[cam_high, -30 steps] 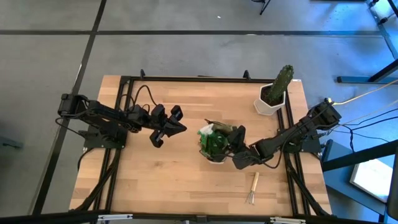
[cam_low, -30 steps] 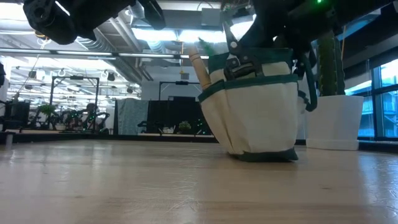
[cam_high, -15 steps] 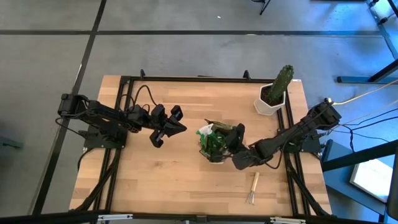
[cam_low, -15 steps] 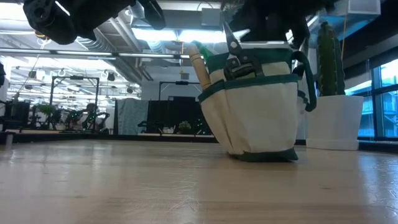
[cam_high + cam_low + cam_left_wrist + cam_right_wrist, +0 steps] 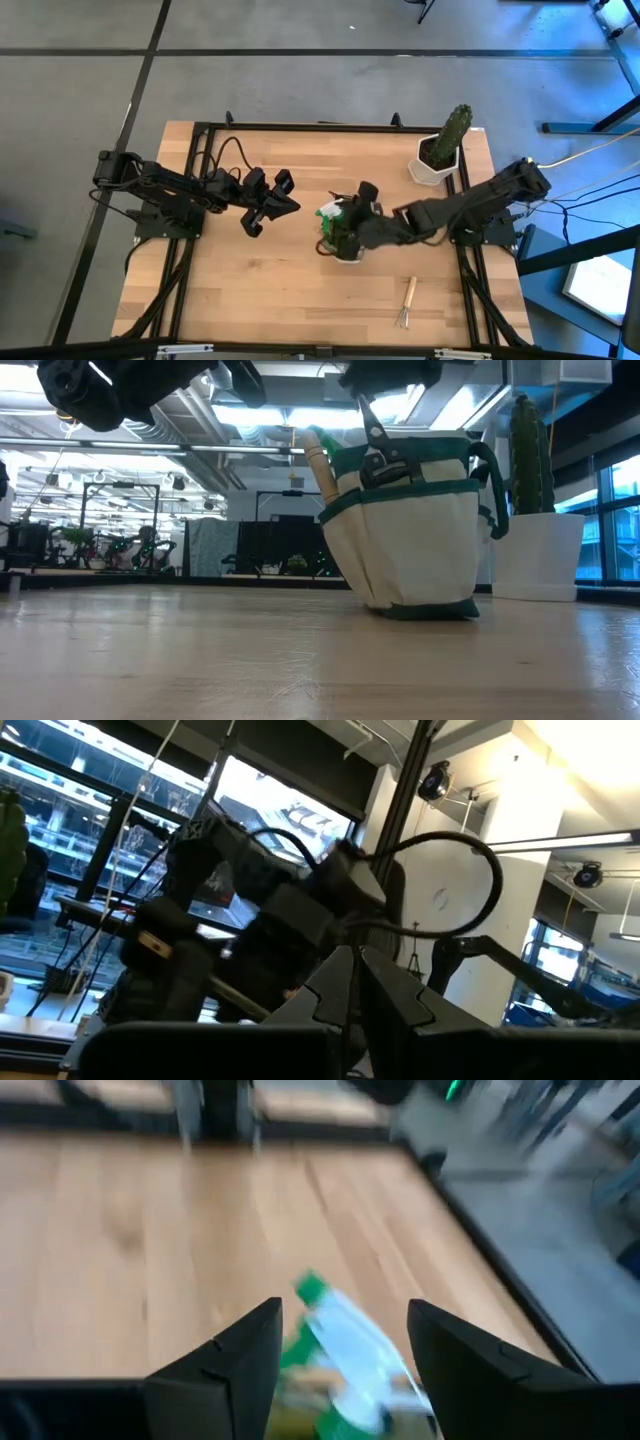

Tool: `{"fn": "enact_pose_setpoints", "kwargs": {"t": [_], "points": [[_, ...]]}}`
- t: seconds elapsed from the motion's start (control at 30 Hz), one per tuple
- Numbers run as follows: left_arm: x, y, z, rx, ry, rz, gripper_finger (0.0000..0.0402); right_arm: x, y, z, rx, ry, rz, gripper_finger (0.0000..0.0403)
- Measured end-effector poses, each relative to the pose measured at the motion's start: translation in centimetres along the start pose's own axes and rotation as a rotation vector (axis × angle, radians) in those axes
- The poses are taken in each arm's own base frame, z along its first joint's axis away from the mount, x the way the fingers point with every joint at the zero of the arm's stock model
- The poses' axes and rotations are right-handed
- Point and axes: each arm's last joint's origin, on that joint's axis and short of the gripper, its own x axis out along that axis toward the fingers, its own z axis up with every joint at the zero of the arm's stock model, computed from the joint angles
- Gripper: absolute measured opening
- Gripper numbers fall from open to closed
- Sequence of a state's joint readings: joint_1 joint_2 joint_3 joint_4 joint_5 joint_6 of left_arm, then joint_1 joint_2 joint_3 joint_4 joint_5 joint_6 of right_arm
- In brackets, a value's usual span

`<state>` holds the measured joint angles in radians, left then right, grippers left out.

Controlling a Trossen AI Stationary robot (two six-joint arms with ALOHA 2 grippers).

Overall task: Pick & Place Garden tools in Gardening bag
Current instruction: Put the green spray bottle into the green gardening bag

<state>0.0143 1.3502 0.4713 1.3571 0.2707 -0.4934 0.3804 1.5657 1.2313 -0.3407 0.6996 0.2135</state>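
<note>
Now the gardening bag (image 5: 343, 238) stands upright near the middle of the bench (image 5: 300, 290), with pruners (image 5: 374, 445) and a wooden handle (image 5: 318, 465) poking out of its top. The right gripper (image 5: 362, 201) hovers over the bag's far side, fingers (image 5: 232, 1358) spread apart and holding nothing. A hand fork (image 5: 407, 303) lies on the bench toward the near right corner. The left gripper (image 5: 287, 203) waits left of the bag, closed and empty

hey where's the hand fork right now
In the high view, the hand fork lies flat on the table near its front edge, on the right arm's side, apart from the gardening bag.
</note>
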Motion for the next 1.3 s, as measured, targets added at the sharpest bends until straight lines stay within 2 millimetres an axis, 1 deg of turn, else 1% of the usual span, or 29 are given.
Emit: {"fn": "enact_pose_setpoints", "kwargs": {"t": [0.07,0.13,0.2,0.23,0.3,0.37,0.43,0.5,0.6,0.67,0.73,0.8,0.87,0.93,1.03,1.1,1.27,1.3], "points": [[0.0,0.0,0.0,-0.001,0.000,-0.001,0.0015,0.1,-1.0,0.4,-0.037,0.083,0.033,0.0221],[0.0,0.0,0.0,-0.007,0.000,-0.002,0.0015,0.4,-1.9,0.4,-0.105,0.170,0.115,0.0222],[0.0,0.0,0.0,-0.009,0.001,-0.003,0.0015,0.5,-2.8,0.2,-0.181,0.272,0.248,0.0222],[0.0,0.0,0.0,-0.009,0.002,-0.004,0.0015,0.6,-3.3,0.3,-0.200,0.296,0.310,0.0221],[0.0,-0.1,0.0,-0.016,0.006,-0.012,0.0015,0.5,-4.1,0.9,-0.196,0.298,0.387,0.0216],[0.0,-0.1,0.0,-0.021,0.009,-0.018,0.0015,0.1,-5.0,1.2,-0.153,0.326,0.403,0.0210],[0.0,-0.1,-0.1,-0.022,0.016,-0.031,0.0015,-0.2,-5.3,1.7,-0.070,0.338,0.392,0.0205],[0.0,-0.2,0.0,-0.027,0.015,-0.038,0.0015,-0.7,-5.3,1.5,-0.045,0.394,0.384,0.0201],[0.0,-0.2,-0.1,-0.030,0.024,-0.042,0.0015,-1.7,-4.6,1.1,-0.029,0.467,0.425,0.0197],[0.1,-0.3,-0.2,-0.033,0.029,-0.044,0.0015,-2.5,-4.1,0.7,-0.004,0.542,0.489,0.0197],[0.1,-0.4,-0.3,-0.035,0.030,-0.048,0.0015,-3.2,-3.8,1.0,0.007,0.573,0.561,0.0197],[0.1,-0.5,-0.3,-0.034,0.026,-0.053,0.0015,-3.9,-3.7,1.2,-0.019,0.598,0.608,0.0197],[0.1,-0.6,-0.2,-0.030,0.014,-0.055,0.0015,-4.6,-3.6,2.0,-0.055,0.550,0.662,0.0197],[0.2,-0.6,-0.1,-0.031,0.014,-0.052,0.0015,-4.9,-3.4,3.1,-0.046,0.463,0.703,0.0197],[0.5,-0.7,0.1,-0.028,0.002,-0.061,0.0015,-5.5,-3.1,3.8,-0.047,0.428,0.721,0.0197],[0.6,-0.9,0.1,-0.030,0.005,-0.069,0.0015,-5.8,-3.0,4.2,-0.001,0.414,0.723,0.0197],[0.6,-1.2,-0.1,-0.029,0.009,-0.081,0.0015,-5.8,-3.0,4.5,0.286,0.489,0.624,0.0197],[0.6,-1.2,-0.1,-0.029,0.009,-0.081,0.0015,-5.8,-3.0,4.5,0.316,0.500,0.611,0.0197]]}}
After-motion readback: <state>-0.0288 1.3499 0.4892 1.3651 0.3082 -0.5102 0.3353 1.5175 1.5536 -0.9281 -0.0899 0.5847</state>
